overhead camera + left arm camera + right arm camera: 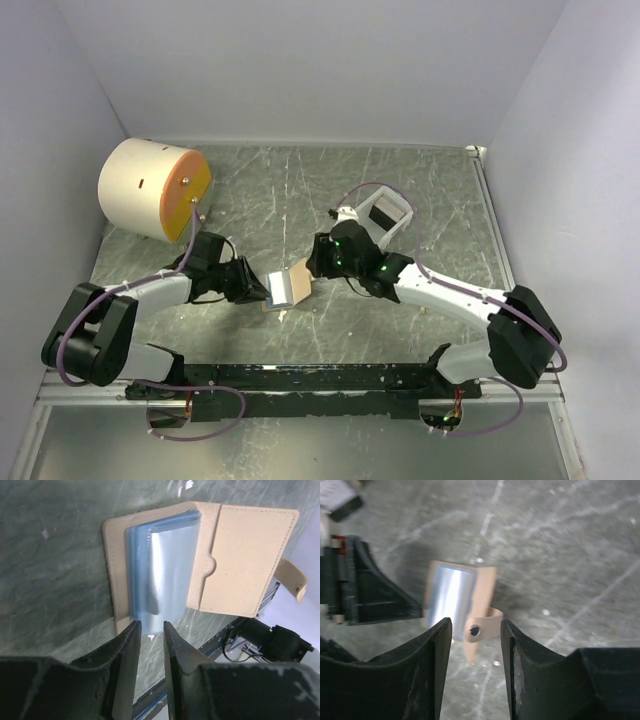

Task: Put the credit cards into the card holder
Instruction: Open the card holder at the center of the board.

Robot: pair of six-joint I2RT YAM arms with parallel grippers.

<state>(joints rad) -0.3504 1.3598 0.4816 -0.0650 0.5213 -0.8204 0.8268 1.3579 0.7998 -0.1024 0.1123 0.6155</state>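
Between left pincer (150,627) and right pincer (476,624), the card holder (290,287) lies open on the surface (420,175). Left stands narrow and empty at the pocket edge. Right is parted loosely around the snap tab (481,630). Opening seems done, so next is fetching a card.

The card holder (291,287) lies open on the table (430,190), about midway across, between the two grippers. The left gripper (264,287) is just at its nine o'clock, the right gripper (314,264) close at its two o'clock. Behind the right gripper, further toward two o'clock, sits a tray (385,215). A cylinder (150,188) lies on its side well off at ten o'clock.
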